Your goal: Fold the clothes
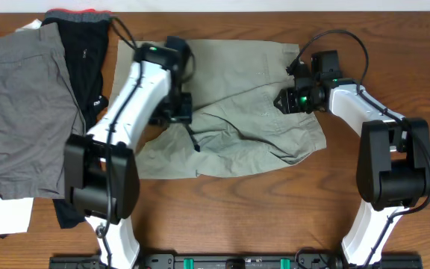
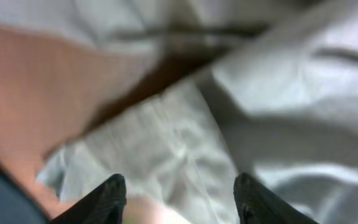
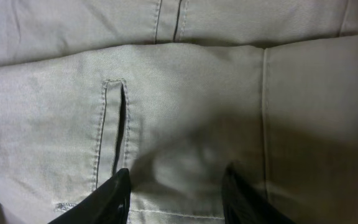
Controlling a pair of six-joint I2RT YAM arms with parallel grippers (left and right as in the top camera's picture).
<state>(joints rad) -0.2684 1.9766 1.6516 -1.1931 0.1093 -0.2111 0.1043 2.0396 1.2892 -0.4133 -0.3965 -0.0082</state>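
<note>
Left gripper [image 2: 178,190] and right gripper [image 3: 176,183] are both gaping wide, holding nothing, low over the shorts [image 1: 256,82], which are lying rumpled, pale khaki, pocket slit [image 3: 122,124] showing, mid-way across the brown wooden table [image 1: 275,217]

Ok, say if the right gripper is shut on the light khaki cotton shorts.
No, the right gripper stands open over the khaki shorts.

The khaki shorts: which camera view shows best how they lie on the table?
The overhead view: it alone shows the khaki shorts almost whole, spread out and wrinkled. The left wrist view shows only blurred folds of cloth and some of the table; the right wrist view shows only a pocket slit and seams up close.
</note>
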